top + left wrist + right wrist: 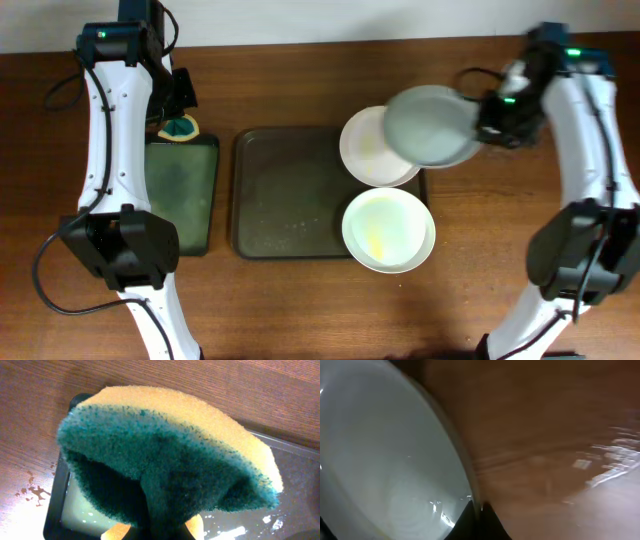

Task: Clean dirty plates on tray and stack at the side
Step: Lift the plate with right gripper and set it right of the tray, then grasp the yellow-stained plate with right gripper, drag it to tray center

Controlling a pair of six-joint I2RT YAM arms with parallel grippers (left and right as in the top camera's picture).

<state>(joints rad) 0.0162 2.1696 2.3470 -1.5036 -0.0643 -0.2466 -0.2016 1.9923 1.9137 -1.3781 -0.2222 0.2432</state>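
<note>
- Plate one [432, 125] hangs tilted above the far right corner of the tray [290, 195], and I see my right claw [492, 115] clamped on its right rim
- On the right wrist camera the dark fingertips [467, 522] pinch that rim at the bottom of the view, the pale inside of the plate fills the left, and the brown tabletop [545, 435] lies beyond
- plate two [362, 150] lies on the tray's far right corner, partly covered by plate one above it
- plate three [388, 230] sits at the near right corner, overhanging the tray's rim, with a yellowish smear inside
- My left claw [182, 118] squeezes a sponge [170, 450], green on top and yellow beneath, which has buckled in the grip
- It hangs over the far end of the narrow tray [182, 200], which looks wet inside and lies just left of the big one
</note>
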